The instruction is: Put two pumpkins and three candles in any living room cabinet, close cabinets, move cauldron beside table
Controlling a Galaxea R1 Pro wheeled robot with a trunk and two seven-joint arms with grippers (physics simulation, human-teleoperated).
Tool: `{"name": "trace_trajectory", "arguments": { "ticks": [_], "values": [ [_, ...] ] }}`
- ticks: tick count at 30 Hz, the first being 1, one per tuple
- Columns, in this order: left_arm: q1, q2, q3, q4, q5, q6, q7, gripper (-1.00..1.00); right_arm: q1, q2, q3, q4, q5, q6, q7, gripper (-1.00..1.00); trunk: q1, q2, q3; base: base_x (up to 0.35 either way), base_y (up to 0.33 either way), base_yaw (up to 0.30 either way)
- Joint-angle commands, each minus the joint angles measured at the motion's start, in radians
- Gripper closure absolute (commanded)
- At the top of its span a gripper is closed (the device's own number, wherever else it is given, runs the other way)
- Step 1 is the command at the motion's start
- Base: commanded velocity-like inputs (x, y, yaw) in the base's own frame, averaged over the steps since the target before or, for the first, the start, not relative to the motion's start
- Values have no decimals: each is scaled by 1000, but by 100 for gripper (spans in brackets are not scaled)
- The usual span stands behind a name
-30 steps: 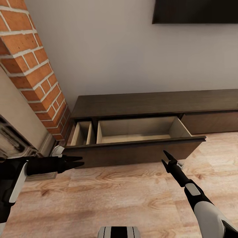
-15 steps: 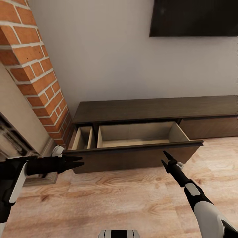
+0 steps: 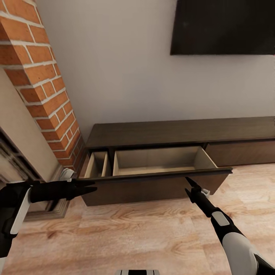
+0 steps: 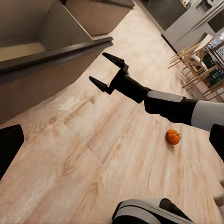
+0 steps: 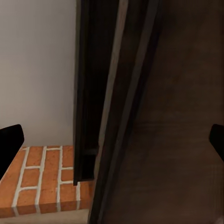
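Fingers of my right gripper [image 3: 192, 187] stand spread wide with nothing between them, tips just before the front panel of the pulled-out drawer [image 3: 152, 187] of the cabinet [image 3: 183, 131]. My left gripper [image 3: 88, 186] is also parted and bare, pointing along that same front near its left end. I see the drawer's pale inside with nothing in it. One pumpkin [image 4: 172, 136] lies on the wooden floor [image 3: 133, 233] beside my right forearm, well apart from the cabinet. Brick column [image 3: 42, 80] rises to the left, dark screen [image 3: 223, 26] on the wall above.
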Motion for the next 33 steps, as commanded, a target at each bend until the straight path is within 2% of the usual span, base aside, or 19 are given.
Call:
{"name": "trace_trajectory", "arguments": {
  "ticks": [1,5,10,14,19,20,22,23,25,27,33],
  "values": [
    [0,1,0,0,2,9,-1,-100,-1,0,-4,2,-5,8,-8,-100,-4,7,2,0,0,0],
    [0,2,0,0,1,9,-1,-100,18,-1,-5,2,-4,9,-22,-100,-19,35,15,0,0,0],
    [0,4,0,2,0,9,-1,-100,122,-5,-7,-3,-5,18,-29,-100,-39,70,31,0,0,0],
    [0,6,0,2,-4,9,0,-100,179,-6,-5,-10,-6,24,-24,-100,-54,98,43,0,0,0],
    [0,8,0,2,-6,9,0,-100,257,-6,5,-14,-5,72,-15,-100,-73,133,59,0,0,0],
    [0,8,0,2,-6,9,0,-100,263,-6,12,-14,-5,75,-12,-100,-77,140,62,0,0,0],
    [0,8,0,2,-7,9,0,-100,278,-9,56,-20,-4,82,6,-100,-85,154,68,0,0,0],
    [0,8,0,2,-7,9,0,-100,283,-10,99,-26,-4,84,23,-100,-88,161,71,0,0,0],
    [1,8,0,2,-7,9,1,-100,289,-12,148,-31,-5,85,47,-100,-96,175,78,0,0,0],
    [1,7,0,2,-7,9,2,-100,293,-8,176,-34,-6,84,63,-100,-104,189,84,0,0,0],
    [1,7,-1,2,-7,9,3,-100,319,-8,213,-36,-5,87,78,-100,-127,231,103,0,0,0]
  ]
}}
